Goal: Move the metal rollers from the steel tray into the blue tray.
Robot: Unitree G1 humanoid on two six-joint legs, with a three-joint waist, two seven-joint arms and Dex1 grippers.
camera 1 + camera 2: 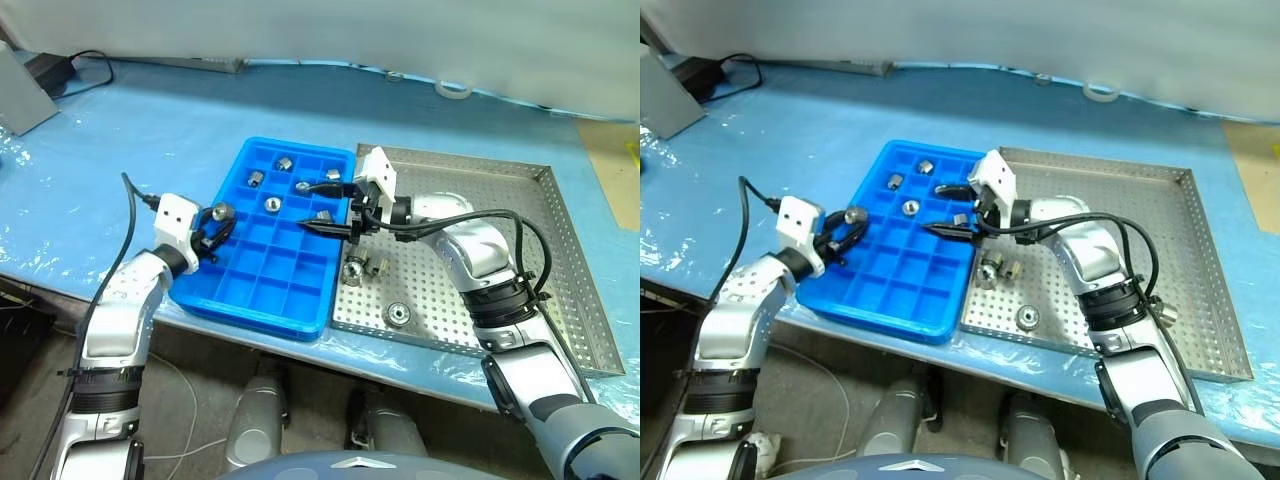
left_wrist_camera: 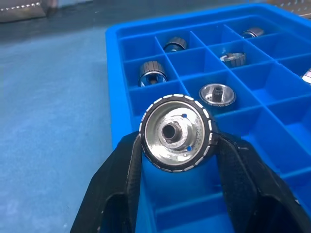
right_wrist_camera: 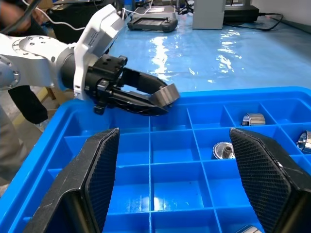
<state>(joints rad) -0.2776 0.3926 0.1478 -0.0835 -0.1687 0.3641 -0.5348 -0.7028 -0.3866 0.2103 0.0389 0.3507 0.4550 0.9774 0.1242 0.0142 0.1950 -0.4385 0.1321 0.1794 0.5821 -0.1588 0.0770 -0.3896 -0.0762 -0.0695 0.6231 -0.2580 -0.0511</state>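
Rollers are what this moment turns on, and one metal roller [image 2: 177,132] sits clamped between the two black fingers [image 2: 119,187] of the left hand [image 1: 215,228], gripped across its ribbed rim with the hollow face toward the wrist camera. That hand hovers just above the blue tray [image 1: 262,300], over the empty compartments by its left edge. Several other rollers [image 1: 272,203] already lie in single compartments toward the tray's far end.

The right hand [image 1: 338,208] hangs spread wide and empty over the tray's right edge, next to the steel tray [image 1: 560,250], its fingertips pointing across toward the left hand. Several rollers [image 1: 352,269] remain on the steel tray's perforated floor, most of them near its left and near edges, close to the blue tray.

The likely next step is the release. The grip bears on a round rim, so a tilted opening could let the roller roll or bounce over a divider, or out over the tray's left edge onto the surface [image 1: 120,160]. Both hands work over the same tray, so a careless reach could also knock them together.
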